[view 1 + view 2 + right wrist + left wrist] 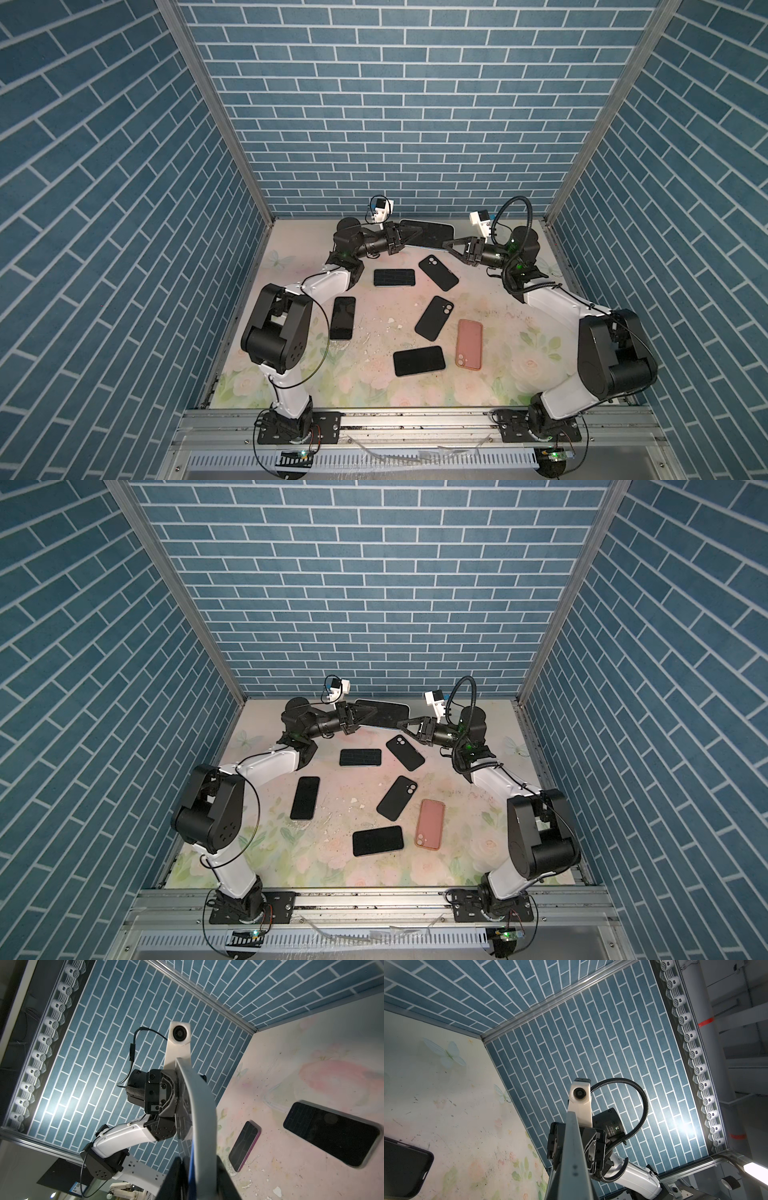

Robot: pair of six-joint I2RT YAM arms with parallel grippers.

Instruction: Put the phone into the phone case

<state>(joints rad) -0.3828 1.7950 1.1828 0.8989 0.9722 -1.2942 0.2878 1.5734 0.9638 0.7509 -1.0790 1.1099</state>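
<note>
I have the phone (434, 235) lifted clear of the floral table (291, 365). It sits in the upper middle of both top views, just in front of the back wall, lying lengthwise between my two arms with its dark screen up and a pale rim showing at its right end. My left gripper (417, 234) has its fingers pinched tight on the phone's left end. In the right wrist view that grip sits at the far end of a pale grey edge that bows toward the camera. My right gripper (447, 244) meets the phone's lower right corner. In the right wrist view its dark fingers (176, 1180) straddle that edge at the bottom of the frame, with a blue strip alongside, but I cannot tell whether they press on it or stand slightly off. Lower in the top views the table holds an upper black phone case (438, 272), a lower black phone case (434, 318) and a pink phone case (469, 343). There is also a second phone (394, 277) left of the upper case, a third phone (343, 318) by my left arm and a fourth phone (419, 360) just left of the pink case.
</note>
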